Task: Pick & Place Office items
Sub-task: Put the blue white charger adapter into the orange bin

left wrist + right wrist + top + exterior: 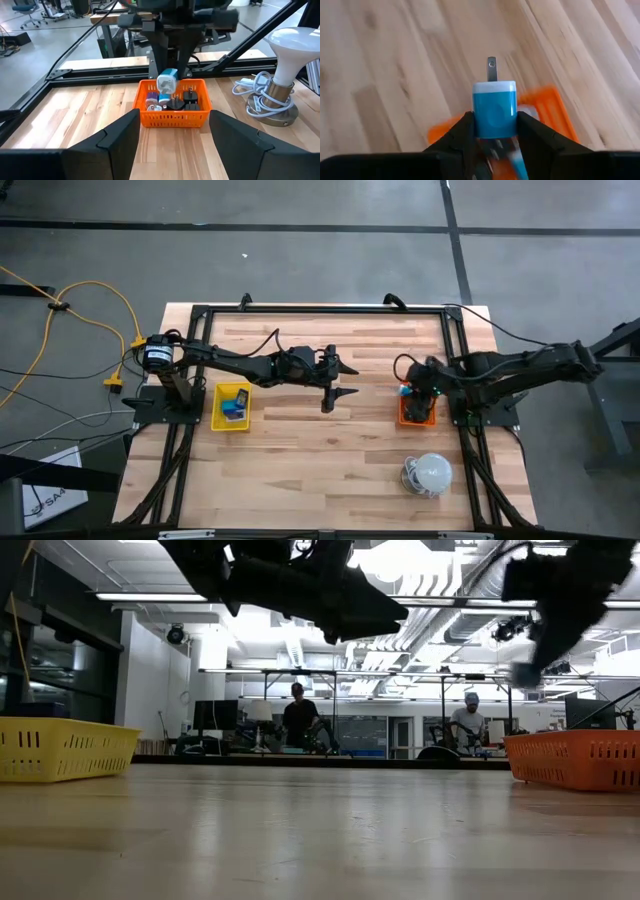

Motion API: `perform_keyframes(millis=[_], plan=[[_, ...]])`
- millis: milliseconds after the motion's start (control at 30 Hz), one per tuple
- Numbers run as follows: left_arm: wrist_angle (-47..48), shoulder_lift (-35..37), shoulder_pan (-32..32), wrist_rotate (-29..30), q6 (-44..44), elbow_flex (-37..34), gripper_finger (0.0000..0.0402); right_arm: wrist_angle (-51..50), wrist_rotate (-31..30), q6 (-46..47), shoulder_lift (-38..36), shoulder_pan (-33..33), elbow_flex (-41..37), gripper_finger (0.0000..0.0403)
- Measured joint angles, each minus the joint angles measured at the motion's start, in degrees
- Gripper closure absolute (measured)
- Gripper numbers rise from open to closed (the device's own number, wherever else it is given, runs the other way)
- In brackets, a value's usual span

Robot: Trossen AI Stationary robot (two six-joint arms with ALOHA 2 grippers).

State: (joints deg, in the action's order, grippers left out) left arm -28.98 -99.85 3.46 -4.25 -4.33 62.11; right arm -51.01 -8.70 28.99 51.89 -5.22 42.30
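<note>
**A:** Wooden planks run across the table (330, 430), and in the low view an open room with two people stands far behind it. What is nearest to us?

**B:** In the right wrist view, the right end effector (493, 131) pinches a blue charger plug (493, 109) between its two dark fingers, low in the frame's centre. It hangs in the air above the orange tray (417, 411), which sits right of centre in the high view.

**A:** Which way does the plug point?

**B:** Its long axis runs out from the fingers, white cap and single visible metal prong (491, 69) leading, toward the top of that frame. The grip is across its flat blue sides.

**A:** How will it handle?

**B:** I judge it light, rigid and smooth-shelled, so it could twist or slip if squeezed near an edge. Taking it by the broad sides, clear of the prong, looks the safest hold.

**A:** And farther off?

**B:** More office items (172, 100) lie in the orange tray: small black blocks, purple and blue pieces. The left end effector (338, 381) hovers near the table's centre with fingers spread and nothing between them. Beyond it, left of centre, the yellow tray (231, 407) holds a blue piece. A white dome with a coiled cable (431, 473) stands at lower right.
</note>
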Motion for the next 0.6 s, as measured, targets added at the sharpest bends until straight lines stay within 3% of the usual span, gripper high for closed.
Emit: perform_keyframes(millis=[267, 600], plan=[[-0.1, 0.0, 0.0, 0.0, 0.1, 0.0, 0.0169, -10.7, -6.0, 13.7, 0.0, -5.5, 0.0, 0.0289], [-0.1, 0.0, 0.0, 0.0, 0.2, 0.0, 0.0169, -14.5, -6.0, 30.1, 0.0, -12.4, -5.3, 0.0287]])
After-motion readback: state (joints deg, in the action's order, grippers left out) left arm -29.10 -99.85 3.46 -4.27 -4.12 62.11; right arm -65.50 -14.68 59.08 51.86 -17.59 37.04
